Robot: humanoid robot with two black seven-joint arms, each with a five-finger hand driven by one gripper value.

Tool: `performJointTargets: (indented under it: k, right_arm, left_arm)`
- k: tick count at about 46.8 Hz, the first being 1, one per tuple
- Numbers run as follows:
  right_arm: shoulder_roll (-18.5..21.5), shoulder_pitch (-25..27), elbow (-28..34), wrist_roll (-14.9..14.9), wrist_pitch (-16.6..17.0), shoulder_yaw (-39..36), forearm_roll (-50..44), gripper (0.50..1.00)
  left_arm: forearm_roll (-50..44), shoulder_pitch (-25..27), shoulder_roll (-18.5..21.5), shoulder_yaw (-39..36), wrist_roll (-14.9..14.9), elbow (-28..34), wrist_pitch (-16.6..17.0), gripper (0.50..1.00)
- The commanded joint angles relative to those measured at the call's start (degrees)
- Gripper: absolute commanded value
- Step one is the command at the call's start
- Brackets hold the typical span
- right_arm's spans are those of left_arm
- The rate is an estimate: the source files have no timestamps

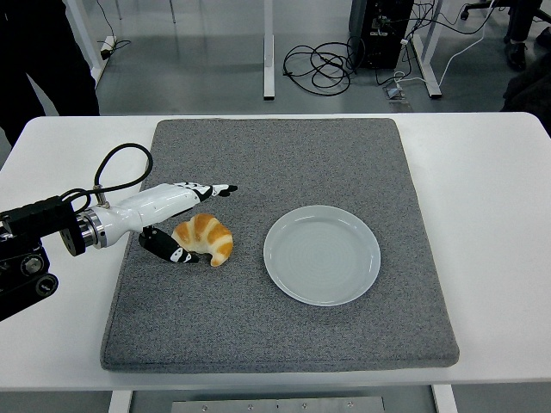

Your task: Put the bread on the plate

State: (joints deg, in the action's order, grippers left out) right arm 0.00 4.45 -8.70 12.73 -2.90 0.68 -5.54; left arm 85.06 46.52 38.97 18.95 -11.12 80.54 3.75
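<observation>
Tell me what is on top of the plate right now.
Nothing shows on the plate; its whole face is bare and uncovered. The bread lies to its left on the grey mat, with the left robot hand around it.

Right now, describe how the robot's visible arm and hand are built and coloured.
Only the left arm shows. Its forearm is black and blocky, ending in a silver ring at the wrist. The left hand has a glossy white shell with slim fingers banded black and white, black at the tips. A black cable loops up from the wrist.
</observation>
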Motion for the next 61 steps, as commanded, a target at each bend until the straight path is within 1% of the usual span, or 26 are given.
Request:
performJointTargets:
  k: [1,8,22,38,45,53,61]
  right_arm:
    - [0.00,0.03,0.00,0.01,0.00,0.02,0.00,1.000]
    - [0.00,0.03,0.00,0.02,0.00,0.02,0.00,1.000]
    - [0.00,-0.06,0.00,0.02,0.00,0.02,0.00,1.000]
    - [0.00,0.03,0.00,0.02,0.00,0.02,0.00,1.000]
    - [0.00,-0.06,0.00,0.02,0.00,-0.07,0.00,1.000]
    - [0.00,0.03,0.00,0.02,0.00,0.02,0.00,1.000]
    - [0.00,0.03,0.00,0.02,0.00,0.02,0.00,1.000]
  left_arm:
    - [0.02,-0.46,-0.12,-0.49,-0.05,-0.21,0.47,0.972]
    - [-0.16,-0.55,-1.70,-1.20,0.13,-1.18,1.17,0.972]
    - [0.02,-0.38,-3.20,-2.08,0.13,-3.55,2.49,0.972]
    - [1.43,0.06,-3.20,-3.66,-0.05,-5.66,4.95,0.971]
    - [1.69,0.06,-4.51,-3.66,-0.13,-6.01,5.48,0.971]
    - [1.78,-0.03,-4.95,-3.66,-0.13,-6.10,6.62,0.971]
    - [1.78,-0.20,-5.31,-3.66,-0.13,-6.19,6.62,0.971]
